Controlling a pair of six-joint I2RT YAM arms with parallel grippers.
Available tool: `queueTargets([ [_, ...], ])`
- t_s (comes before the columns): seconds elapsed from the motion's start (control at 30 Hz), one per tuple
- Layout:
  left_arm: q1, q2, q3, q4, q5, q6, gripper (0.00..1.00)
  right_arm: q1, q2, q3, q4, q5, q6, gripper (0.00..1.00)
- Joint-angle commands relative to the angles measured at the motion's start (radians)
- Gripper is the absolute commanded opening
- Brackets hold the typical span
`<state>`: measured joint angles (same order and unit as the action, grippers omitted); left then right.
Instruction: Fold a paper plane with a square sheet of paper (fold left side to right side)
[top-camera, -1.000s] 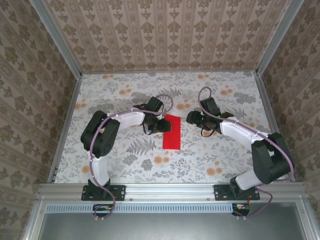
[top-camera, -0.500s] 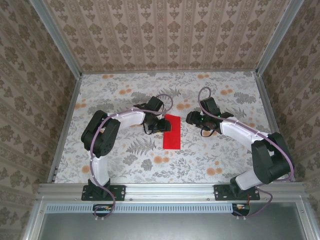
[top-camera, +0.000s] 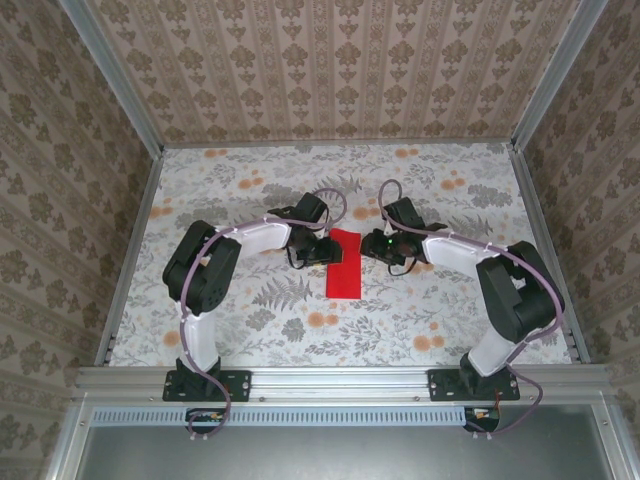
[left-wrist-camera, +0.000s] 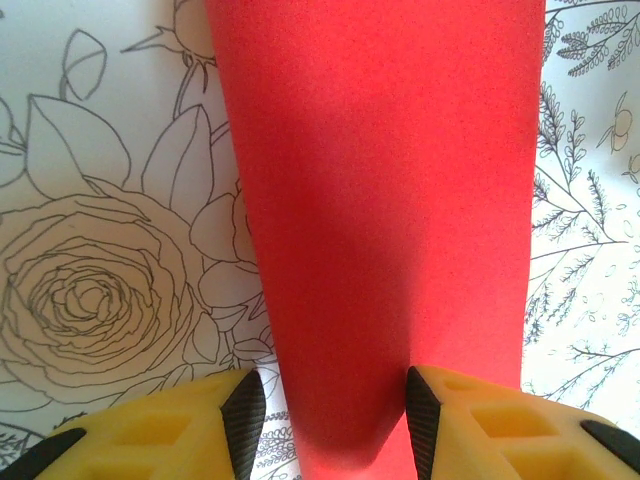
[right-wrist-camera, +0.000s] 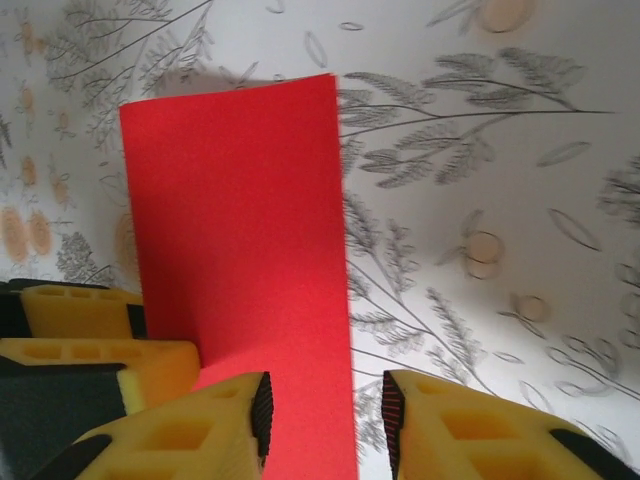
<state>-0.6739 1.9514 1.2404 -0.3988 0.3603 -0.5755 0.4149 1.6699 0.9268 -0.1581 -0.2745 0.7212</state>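
Square sheet of paper (top-camera: 343, 263), folded to a narrow red strip, lies flat mid-table (top-camera: 250, 190). Left gripper (left-wrist-camera: 335, 400) sits at its left side, jaws apart, red paper between the fingertips. Right gripper (right-wrist-camera: 325, 405) sits at the right side, jaws apart astride that edge.

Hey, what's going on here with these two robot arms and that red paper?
Two arms are working a red sheet of paper in the middle of a flower-printed table. The sheet lies as a narrow rectangle, apparently already folded in half. The left gripper is at its left edge, jaws open with the paper running between them. The right gripper is at the opposite edge, jaws apart astride that border. There is no plane shape yet.
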Motion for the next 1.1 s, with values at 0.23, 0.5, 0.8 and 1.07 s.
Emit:
queueTargets([
  [0.23, -0.018, 0.079, 0.004, -0.074, -0.054, 0.017, 0.47, 0.018, 0.037, 0.043, 0.019, -0.014, 0.021, 0.31],
  [0.5, -0.020, 0.081, 0.008, -0.081, -0.059, 0.021, 0.47, 0.028, 0.070, 0.061, 0.010, -0.035, 0.021, 0.26],
  [0.8, -0.022, 0.069, 0.002, -0.089, -0.073, 0.034, 0.46, 0.029, 0.006, 0.046, -0.026, 0.063, 0.002, 0.27],
  [1.07, -0.023, 0.065, 0.004, -0.091, -0.077, 0.041, 0.45, 0.029, -0.018, 0.040, -0.032, 0.078, -0.009, 0.27],
])
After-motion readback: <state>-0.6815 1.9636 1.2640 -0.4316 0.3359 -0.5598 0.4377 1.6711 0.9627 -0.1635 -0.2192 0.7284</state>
